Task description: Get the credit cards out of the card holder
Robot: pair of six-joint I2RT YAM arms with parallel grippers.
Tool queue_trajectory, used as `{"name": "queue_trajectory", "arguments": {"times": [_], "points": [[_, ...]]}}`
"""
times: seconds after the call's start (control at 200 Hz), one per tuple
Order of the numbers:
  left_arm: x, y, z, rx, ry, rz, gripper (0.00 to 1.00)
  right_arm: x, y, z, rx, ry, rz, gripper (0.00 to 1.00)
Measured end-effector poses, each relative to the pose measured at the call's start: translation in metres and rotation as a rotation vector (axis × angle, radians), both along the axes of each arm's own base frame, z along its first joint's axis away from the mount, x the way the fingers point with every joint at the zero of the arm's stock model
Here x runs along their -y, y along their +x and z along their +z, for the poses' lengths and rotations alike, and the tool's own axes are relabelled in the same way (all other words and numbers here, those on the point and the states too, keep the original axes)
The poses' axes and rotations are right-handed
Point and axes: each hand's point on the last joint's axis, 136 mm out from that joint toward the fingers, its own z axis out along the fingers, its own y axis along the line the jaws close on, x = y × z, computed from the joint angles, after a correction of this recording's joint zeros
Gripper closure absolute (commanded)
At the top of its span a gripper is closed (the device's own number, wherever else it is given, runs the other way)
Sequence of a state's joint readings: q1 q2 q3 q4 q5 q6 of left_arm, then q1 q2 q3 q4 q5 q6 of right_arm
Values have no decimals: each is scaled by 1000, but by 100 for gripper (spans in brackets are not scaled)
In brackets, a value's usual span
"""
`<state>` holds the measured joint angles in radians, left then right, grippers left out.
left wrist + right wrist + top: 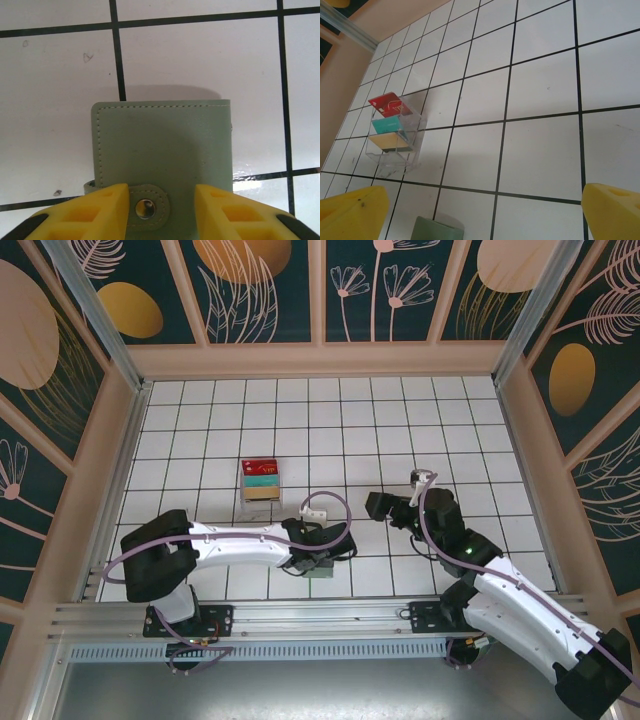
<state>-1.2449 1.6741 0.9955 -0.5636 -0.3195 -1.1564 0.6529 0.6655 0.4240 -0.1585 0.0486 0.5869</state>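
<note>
The card holder (165, 145) is a grey-green wallet lying flat and folded shut on the white tiles, its snap tab (147, 207) fastened. My left gripper (161, 207) sits over the holder's near edge, jaws partly apart. The left finger touches the tab and the right finger stands a gap away from it. From above, the left gripper (318, 562) is low over the tiles near the front centre. My right gripper (375, 505) hovers wide open to the right, holding nothing, with the card holder (437, 230) off to its front left. The credit cards are hidden inside the shut holder.
A clear tray (260, 480) with red, teal and tan cards fanned in it (390, 125) stands behind and to the left of the card holder. Wooden walls ring the tiled floor. Bare tiles stretch to the back and right.
</note>
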Motion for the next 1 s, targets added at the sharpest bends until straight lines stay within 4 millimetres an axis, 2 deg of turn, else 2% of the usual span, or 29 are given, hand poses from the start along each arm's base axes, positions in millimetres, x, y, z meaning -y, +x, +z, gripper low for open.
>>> {"name": "queue_trajectory", "arguments": {"times": [0.3,0.395,0.51,0.646,0.836,0.876,1.001], "points": [[-4,-3,-11,-26,51,-21,63,2,0,-5,-8,-11,-7,1],[-4,-3,-11,-26,71,-37,75,2,0,-5,-8,-11,-7,1],[-5,-1,-10,-17,90,-46,100,2,0,-5,-9,-11,-6,1],[-5,-1,-8,-8,94,-49,100,-2,-1,-11,-31,-17,10,1],[-9,6,-2,1,54,-25,100,-20,-3,-36,-154,-48,84,1],[-11,10,1,6,28,-9,100,-25,-4,-40,-173,-46,104,5],[-17,24,10,34,-58,46,100,-44,-8,-44,-229,2,177,27]]}}
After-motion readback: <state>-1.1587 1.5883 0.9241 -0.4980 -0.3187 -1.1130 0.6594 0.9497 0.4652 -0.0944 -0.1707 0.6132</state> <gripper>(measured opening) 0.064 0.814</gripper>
